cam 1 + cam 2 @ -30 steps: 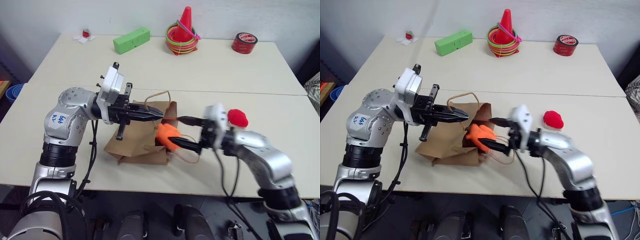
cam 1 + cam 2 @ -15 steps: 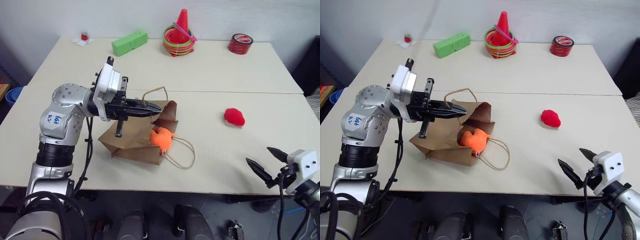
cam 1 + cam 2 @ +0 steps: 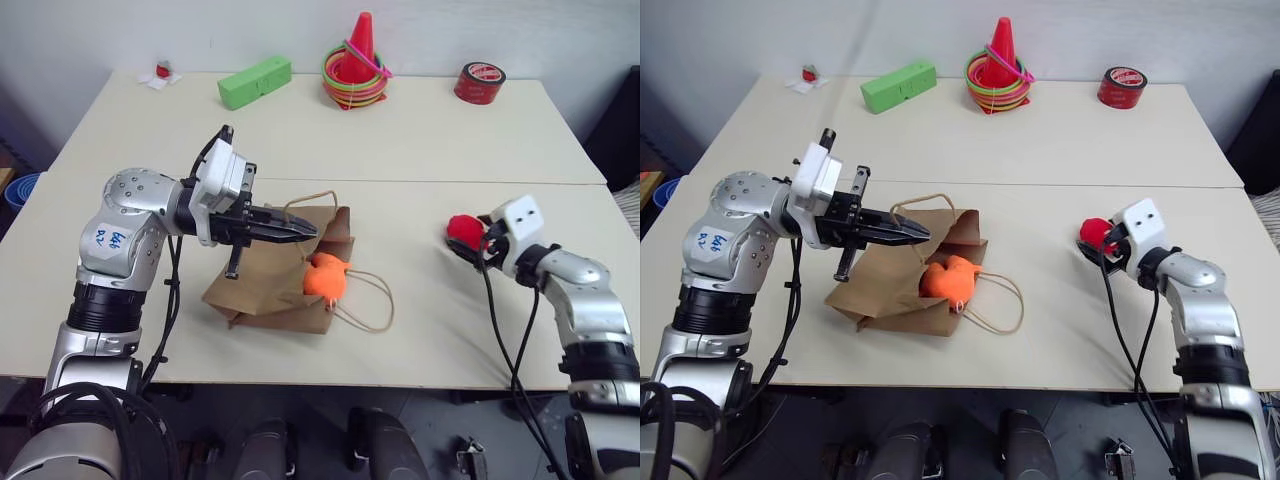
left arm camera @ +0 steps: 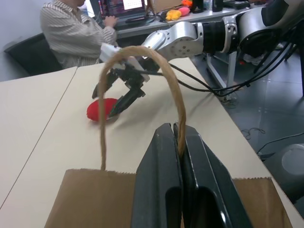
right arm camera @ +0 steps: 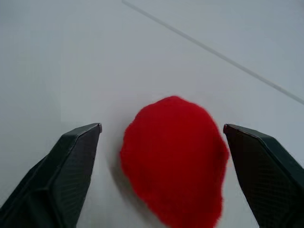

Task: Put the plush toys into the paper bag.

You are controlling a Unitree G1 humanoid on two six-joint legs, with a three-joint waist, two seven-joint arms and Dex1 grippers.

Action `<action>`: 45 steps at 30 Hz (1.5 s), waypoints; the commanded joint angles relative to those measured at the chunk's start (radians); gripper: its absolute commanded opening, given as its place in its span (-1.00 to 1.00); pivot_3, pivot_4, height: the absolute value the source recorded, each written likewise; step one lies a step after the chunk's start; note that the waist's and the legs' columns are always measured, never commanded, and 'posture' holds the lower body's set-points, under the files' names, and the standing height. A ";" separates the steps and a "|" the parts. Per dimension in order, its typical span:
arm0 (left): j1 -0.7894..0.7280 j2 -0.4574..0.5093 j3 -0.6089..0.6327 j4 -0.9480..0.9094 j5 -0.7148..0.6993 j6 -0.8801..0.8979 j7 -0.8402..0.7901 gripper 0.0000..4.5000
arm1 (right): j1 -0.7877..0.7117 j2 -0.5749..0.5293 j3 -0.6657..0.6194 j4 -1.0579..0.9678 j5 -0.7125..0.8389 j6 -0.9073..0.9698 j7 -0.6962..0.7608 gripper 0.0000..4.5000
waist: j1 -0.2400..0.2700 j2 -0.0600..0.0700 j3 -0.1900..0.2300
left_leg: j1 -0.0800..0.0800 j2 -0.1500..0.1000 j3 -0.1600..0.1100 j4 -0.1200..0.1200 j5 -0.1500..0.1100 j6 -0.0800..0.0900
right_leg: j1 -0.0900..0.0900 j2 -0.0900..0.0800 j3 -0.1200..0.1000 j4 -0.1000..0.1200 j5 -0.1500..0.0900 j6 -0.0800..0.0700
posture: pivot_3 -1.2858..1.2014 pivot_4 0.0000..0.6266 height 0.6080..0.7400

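Note:
The brown paper bag (image 3: 262, 290) lies on its side on the near table, mouth toward the right. My left gripper (image 4: 173, 127) is shut on its upper cord handle (image 4: 137, 50) and holds it up. The orange plush toy (image 3: 326, 279) sits in the bag's mouth, partly outside, above the lower handle loop (image 3: 365, 305). The red plush toy (image 5: 173, 156) lies on the table to the right. My right gripper (image 5: 161, 127) is open, with one finger on each side of that red toy (image 3: 462, 227) and a small gap on the left side.
Along the far table edge stand a green block (image 3: 255, 81), a red cone with coloured rings (image 3: 357, 65), a red tape roll (image 3: 478, 82) and a small red-and-white trinket (image 3: 163, 72). A person (image 4: 71, 33) sits at a desk beyond the table.
My right gripper left the orange plush at the bag's mouth, swung out to the table's front right corner, and now straddles the red plush. The left gripper kept its hold on the handle.

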 commanded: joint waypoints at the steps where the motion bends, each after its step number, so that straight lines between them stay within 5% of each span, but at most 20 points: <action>1: -0.002 0.025 0.024 -0.026 -0.007 0.002 0.000 -1.00 | -0.057 -0.029 0.015 0.105 -0.019 -0.024 0.048 0.26 | 0.004 0.000 0.000 | 0.000 0.000 0.000 0.000 0.000 0.000 | 0.000 0.000 0.000 0.000 0.000 0.000 | 0.03 -0.52 1.00; 5: 0.013 0.054 0.039 -0.040 -0.019 0.017 -0.002 -1.00 | -0.049 -0.045 0.014 0.029 0.037 -0.035 0.185 -0.34 | 0.008 0.000 0.000 | 0.000 0.000 0.000 0.000 0.000 0.000 | 0.000 0.000 0.000 0.000 0.000 0.000 | 0.03 -0.52 1.00; 9: 0.018 0.058 0.056 -0.046 -0.030 0.029 0.017 -1.00 | 0.024 -0.031 0.051 -0.334 0.191 0.145 0.323 -0.82 | 0.008 0.000 0.000 | 0.000 0.001 -0.001 0.000 0.000 0.000 | 0.000 0.000 0.000 0.000 0.000 0.000 | 0.03 -0.52 1.00; 12: 0.020 0.056 0.059 -0.055 -0.039 0.045 0.022 -1.00 | 0.041 0.019 0.146 -0.629 0.299 0.372 0.297 -0.85 | 0.006 0.001 0.000 | 0.000 0.002 -0.001 0.000 0.000 -0.001 | 0.000 0.001 0.000 0.001 0.000 0.000 | 0.03 -0.52 1.00; 17: 0.015 0.050 0.055 -0.062 -0.046 0.062 0.019 -1.00 | -0.018 0.151 0.241 -0.735 0.311 0.524 0.163 -0.85 | 0.015 0.000 0.000 | 0.000 0.001 -0.002 0.001 0.000 -0.002 | 0.000 0.000 0.000 0.001 0.000 0.000 | 0.03 -0.52 1.00; 33: 0.012 0.014 0.047 -0.042 -0.063 0.065 -0.002 -1.00 | -0.312 0.592 0.381 -0.120 0.029 0.323 -0.142 -0.85 | -0.018 0.000 0.000 | -0.002 0.000 -0.002 0.001 0.000 -0.001 | -0.001 0.001 -0.001 0.001 0.000 0.000 | 0.03 -0.52 1.00; 34: 0.015 0.011 0.052 -0.039 -0.060 0.058 0.003 -1.00 | -0.304 0.590 0.379 -0.154 0.048 0.346 -0.113 -0.52 | -0.018 0.000 0.000 | -0.002 0.000 -0.002 0.001 0.000 -0.001 | -0.001 0.001 -0.001 0.001 0.000 0.000 | 0.03 -0.52 1.00; 42: 0.056 0.021 0.076 -0.054 -0.058 0.042 0.035 -1.00 | -0.255 0.460 0.292 -0.366 0.183 0.513 0.041 0.67 | -0.013 0.000 0.000 | -0.002 0.000 -0.003 0.001 0.000 -0.001 | -0.001 0.000 -0.001 0.001 0.000 0.000 | 0.03 -0.52 1.00; 45: 0.069 0.026 0.082 -0.065 -0.060 0.045 0.044 -1.00 | -0.230 0.388 0.226 -0.432 0.291 0.591 0.132 0.97 | -0.014 0.000 0.000 | -0.002 0.000 -0.003 0.001 0.000 -0.001 | -0.001 0.000 -0.001 0.001 0.000 0.000 | 0.03 -0.52 1.00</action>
